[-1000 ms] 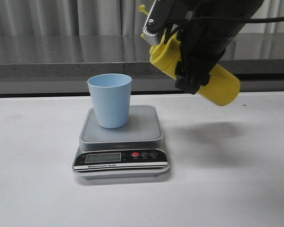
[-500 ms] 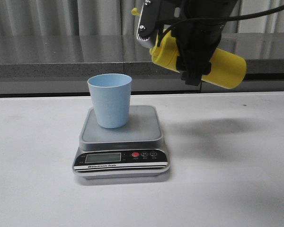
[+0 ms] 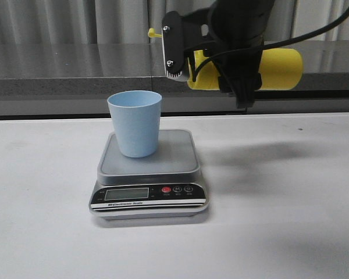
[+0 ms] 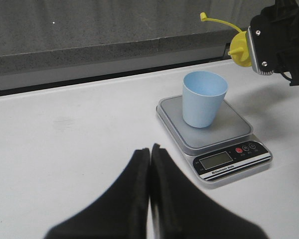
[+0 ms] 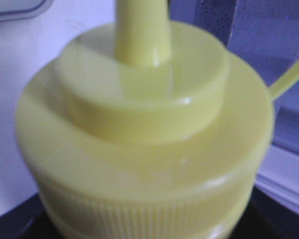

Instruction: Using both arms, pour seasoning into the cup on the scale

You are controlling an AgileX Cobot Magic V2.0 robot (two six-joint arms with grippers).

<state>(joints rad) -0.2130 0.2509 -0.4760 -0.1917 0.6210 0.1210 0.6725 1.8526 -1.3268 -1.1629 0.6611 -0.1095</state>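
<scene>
The pale blue cup (image 3: 135, 122) stands upright on the grey platform of the scale (image 3: 174, 157), on its left half. My right gripper (image 3: 239, 72) is shut on the yellow seasoning bottle (image 3: 279, 68), held about level in the air to the right of and above the cup, nozzle end toward the cup. The bottle's cap fills the right wrist view (image 5: 144, 134). In the left wrist view the cup (image 4: 203, 98), the scale (image 4: 229, 149) and the bottle's nozzle end (image 4: 239, 46) show; my left gripper (image 4: 150, 149) is shut and empty above the table, short of the scale.
A grey stone ledge (image 3: 75, 78) and a curtain run along the back of the white table (image 3: 291, 221). The scale's black panel (image 3: 148, 195) with display and red button faces the front.
My right gripper has risen and tipped the seasoning bottle from slanting to about level, with its nozzle end swinging left toward the cup. Cup and scale have not moved.
</scene>
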